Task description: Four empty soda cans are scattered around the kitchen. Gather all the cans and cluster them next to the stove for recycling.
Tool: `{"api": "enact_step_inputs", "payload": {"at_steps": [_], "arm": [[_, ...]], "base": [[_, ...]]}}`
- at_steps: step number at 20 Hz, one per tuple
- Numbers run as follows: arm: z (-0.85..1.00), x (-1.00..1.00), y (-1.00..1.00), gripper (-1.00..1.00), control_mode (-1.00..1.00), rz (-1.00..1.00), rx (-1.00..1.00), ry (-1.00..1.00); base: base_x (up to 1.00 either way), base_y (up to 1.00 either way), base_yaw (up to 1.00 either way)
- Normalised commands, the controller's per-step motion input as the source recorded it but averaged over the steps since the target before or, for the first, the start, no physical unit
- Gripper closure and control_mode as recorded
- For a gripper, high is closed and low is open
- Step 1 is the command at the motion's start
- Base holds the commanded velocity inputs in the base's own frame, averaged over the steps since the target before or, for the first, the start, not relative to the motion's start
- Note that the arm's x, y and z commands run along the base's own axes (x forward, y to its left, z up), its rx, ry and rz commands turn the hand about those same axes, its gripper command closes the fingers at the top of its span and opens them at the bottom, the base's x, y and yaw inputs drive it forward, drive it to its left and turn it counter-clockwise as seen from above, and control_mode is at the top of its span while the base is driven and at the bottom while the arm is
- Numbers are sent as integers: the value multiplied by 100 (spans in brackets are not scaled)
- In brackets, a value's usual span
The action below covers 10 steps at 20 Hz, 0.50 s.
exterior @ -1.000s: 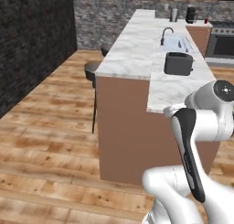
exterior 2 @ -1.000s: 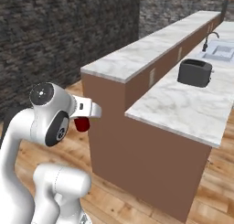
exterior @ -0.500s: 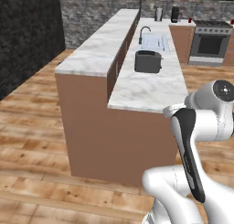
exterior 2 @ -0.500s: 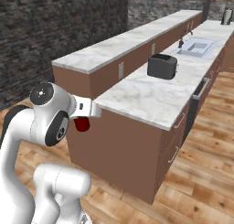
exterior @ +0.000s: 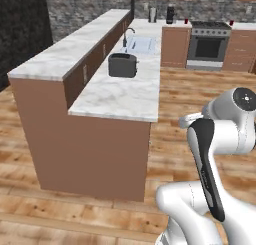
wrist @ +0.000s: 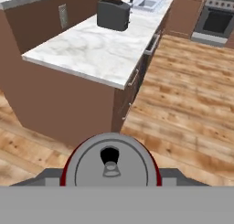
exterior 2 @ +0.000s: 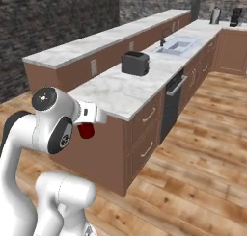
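My gripper is shut on a red soda can, held low in front of the arm beside the island's near end. In the hand view the can's silvery top with its tab faces me, red sides showing at its edges. The stove, dark grey with a windowed oven door, stands far back across the wood floor and shows again in the hand view. Two small red cylinders that look like cans stand on the counter, one to the stove's left and one to its right.
A long marble-topped island with a raised back ledge runs away on the left, carrying a black toaster and a sink. A grey paper-towel holder and a dark appliance stand on the back counter. Open wood floor lies to the island's right.
The whole picture has shifted: the base has driven round the island's end, so the stove side now faces me. The can stays in the gripper.
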Motion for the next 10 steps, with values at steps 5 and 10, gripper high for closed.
{"api": "enact_step_inputs", "payload": {"at_steps": [5, 10], "arm": [[0, 0, 0, 100, 100, 0, 0, 0], [0, 0, 0, 100, 100, 0, 0, 0]], "base": [[-20, -56, -35], [-5, -34, -43]]}}
